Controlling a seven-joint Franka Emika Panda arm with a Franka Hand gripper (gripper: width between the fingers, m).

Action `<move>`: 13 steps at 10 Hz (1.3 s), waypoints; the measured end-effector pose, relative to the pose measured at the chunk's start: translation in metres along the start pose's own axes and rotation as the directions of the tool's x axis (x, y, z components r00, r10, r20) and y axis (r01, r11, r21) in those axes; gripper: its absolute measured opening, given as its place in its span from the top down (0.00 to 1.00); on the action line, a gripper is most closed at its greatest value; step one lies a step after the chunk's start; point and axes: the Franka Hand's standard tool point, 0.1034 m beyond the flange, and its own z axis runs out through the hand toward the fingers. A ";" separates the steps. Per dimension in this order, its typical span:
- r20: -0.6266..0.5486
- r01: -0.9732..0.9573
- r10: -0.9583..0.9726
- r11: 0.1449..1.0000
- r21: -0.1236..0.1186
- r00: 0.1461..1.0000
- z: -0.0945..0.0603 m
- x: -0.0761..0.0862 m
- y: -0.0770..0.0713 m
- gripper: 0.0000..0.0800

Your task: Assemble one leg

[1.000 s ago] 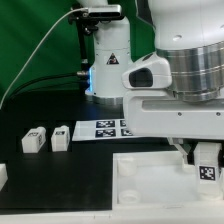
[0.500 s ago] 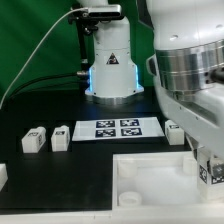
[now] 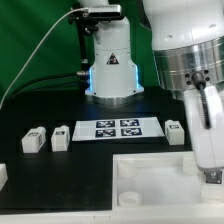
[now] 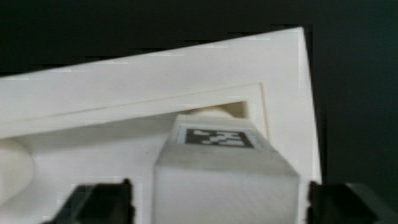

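My gripper (image 3: 210, 168) is open around a white leg (image 4: 222, 175); its black-and-white tag (image 4: 222, 137) faces the wrist camera. The leg stands between my two dark fingers (image 4: 98, 205), over a corner of the large white tray-like piece (image 3: 150, 172). In the wrist view that corner's recess (image 4: 228, 104) lies just beyond the leg's end. In the exterior view the arm hides most of this leg at the tray's right side. Whether the leg touches the tray I cannot tell.
Two loose legs (image 3: 33, 140) (image 3: 60, 137) stand at the exterior view's left. Another leg (image 3: 175, 132) stands right of the marker board (image 3: 118, 128). A further white part (image 3: 2, 173) shows at the left edge. The robot base (image 3: 110, 60) is behind.
The wrist has turned and shifted toward the exterior view's right with the leg, uncovering the marker board and the leg beside it. The leg between my fingers has sunk lower at the tray's right side.
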 end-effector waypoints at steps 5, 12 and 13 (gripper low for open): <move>0.006 0.583 -0.583 0.813 -0.016 0.813 -0.002 -0.008 0.000 0.19; -0.009 0.953 -0.954 0.301 -0.042 0.301 0.002 -0.004 -0.006 0.35; -0.009 0.934 -0.935 0.354 -0.038 0.354 0.002 -0.005 -0.006 0.52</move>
